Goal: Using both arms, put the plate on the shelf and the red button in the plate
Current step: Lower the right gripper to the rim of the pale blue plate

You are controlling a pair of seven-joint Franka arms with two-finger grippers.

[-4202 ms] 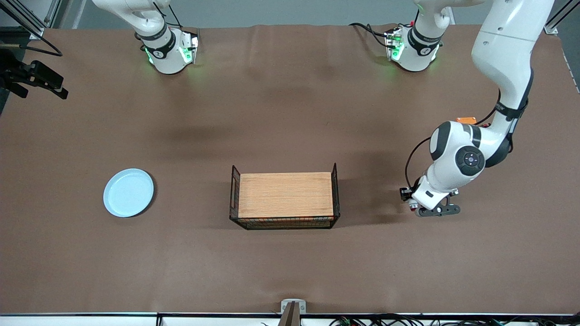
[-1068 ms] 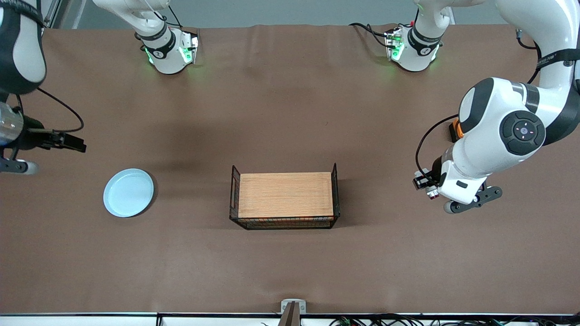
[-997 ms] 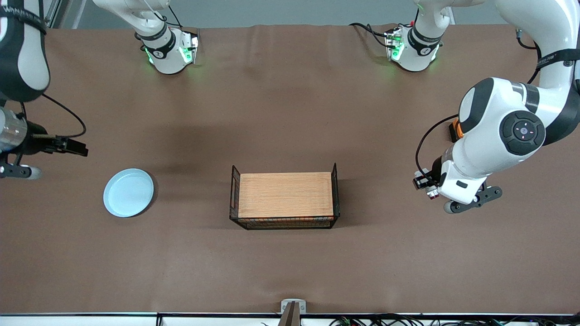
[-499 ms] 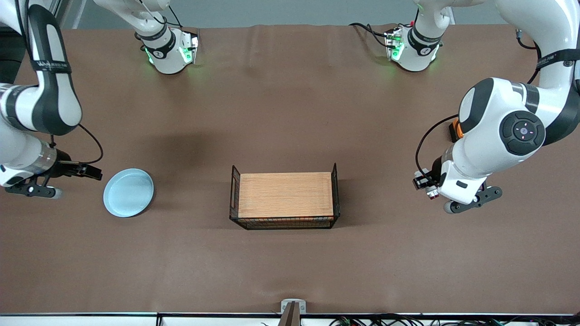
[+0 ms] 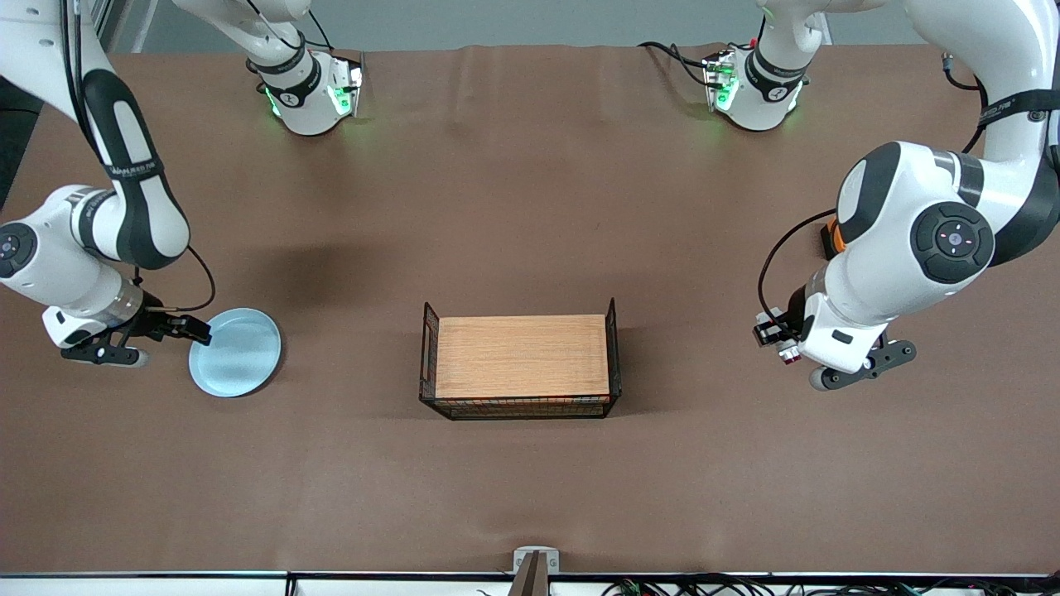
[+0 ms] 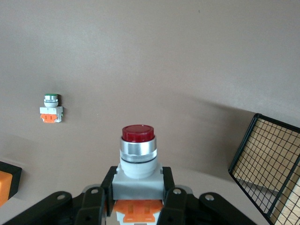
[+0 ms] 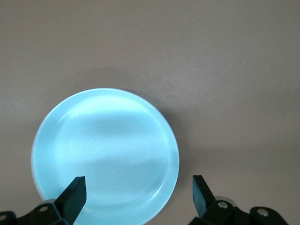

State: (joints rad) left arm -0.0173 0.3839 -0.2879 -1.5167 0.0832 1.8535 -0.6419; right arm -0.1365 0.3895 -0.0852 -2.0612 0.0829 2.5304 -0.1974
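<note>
The pale blue plate [image 5: 236,352] lies on the table toward the right arm's end; it takes up the lower left of the right wrist view [image 7: 105,154]. My right gripper [image 5: 195,331] is open over the plate's rim. In the right wrist view [image 7: 138,190] one finger is over the plate and the other over bare table. My left gripper [image 5: 776,335] is up in the air toward the left arm's end, shut on the red button [image 5: 787,354]. In the left wrist view [image 6: 138,187] its fingers clamp the button's [image 6: 138,150] white-grey body, red cap pointing away.
A wooden tray in a black wire basket [image 5: 522,356] stands mid-table; its corner shows in the left wrist view [image 6: 272,164]. A similar green-capped piece [image 6: 50,108] and an orange box [image 6: 4,180] lie on the table under the left arm.
My right arm has swung in from the table's edge and come down to the plate's rim. My left arm, raised earlier with the button, has held still over the last second.
</note>
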